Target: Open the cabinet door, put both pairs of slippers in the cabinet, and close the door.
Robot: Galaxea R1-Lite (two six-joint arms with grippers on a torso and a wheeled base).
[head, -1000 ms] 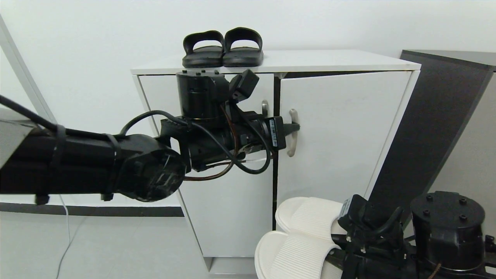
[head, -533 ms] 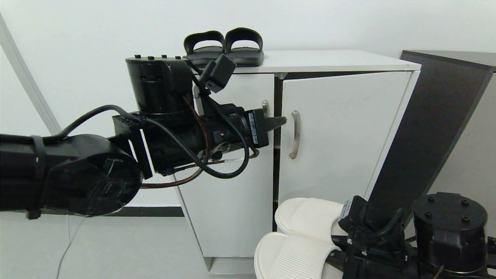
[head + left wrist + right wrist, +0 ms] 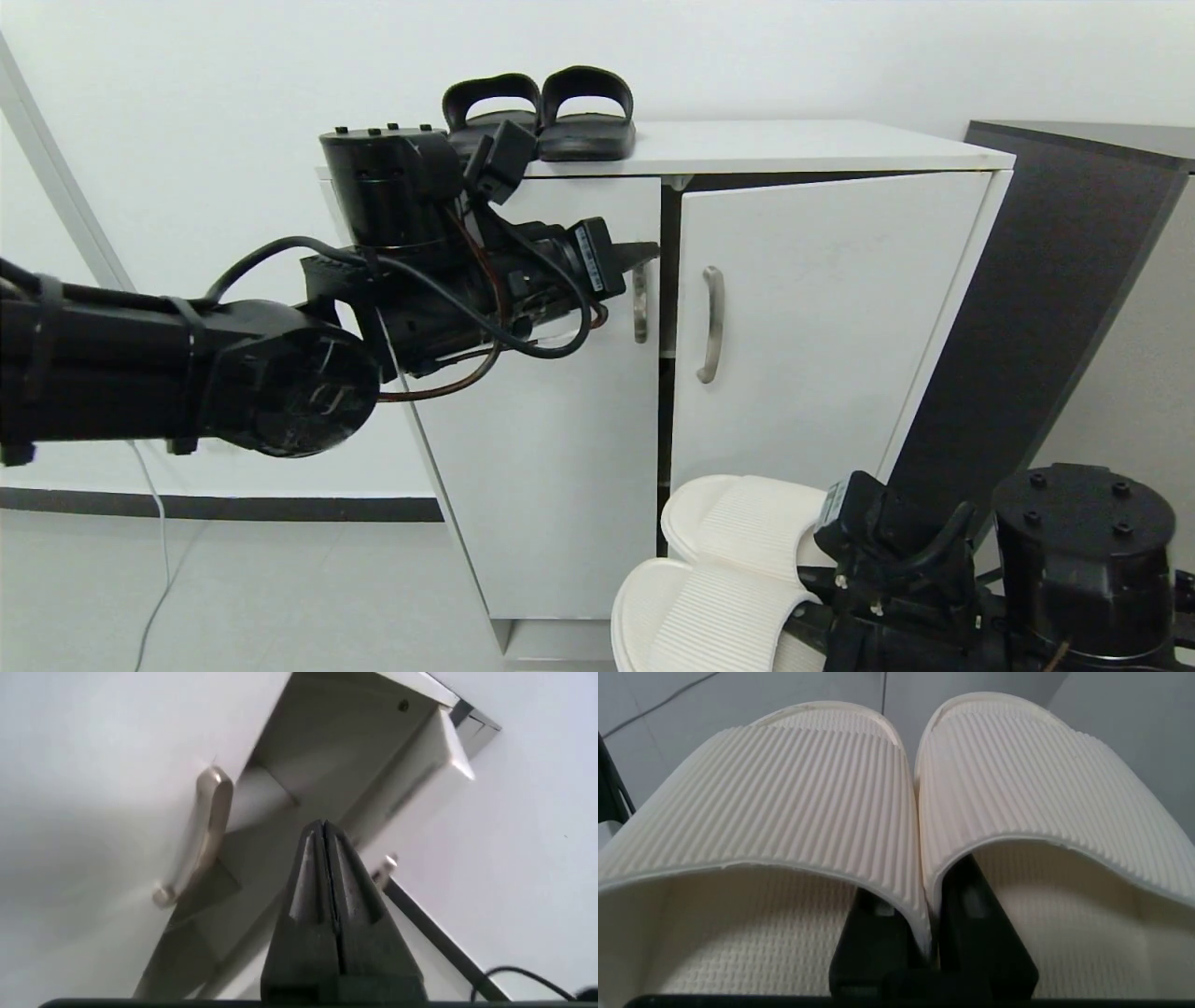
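The left gripper (image 3: 647,250) has come off the right door's handle (image 3: 712,324), where it sat a second ago, and has drawn back, up and toward the robot's left. It now hangs just beside the top of the left door's handle (image 3: 639,303). Its jaws are pressed flat together with nothing between them, which the left wrist view shows plainly, and I can't tell whether the tips touch that handle. The right door (image 3: 822,317) stands partly open, with a dark gap along its top and inner edge. The left door (image 3: 551,448) looks flush with the white cabinet (image 3: 794,145). The black slippers (image 3: 539,112) sit side by side on the cabinet top, above the left door and just behind the arm's wrist. Low down in front of the cabinet, the right gripper (image 3: 924,929) is clamped on the inner walls of the white slippers (image 3: 738,560), pinching the pair together toes forward, and it hasn't budged. To my eye the job is in its first step, opening the door, and that step is only begun, since no gap here would admit a slipper. The next move calls for the left jaws to part and close round a handle, or for the shut tips to hook into the gap. Then a wide swing outward has to clear the waiting white pair.
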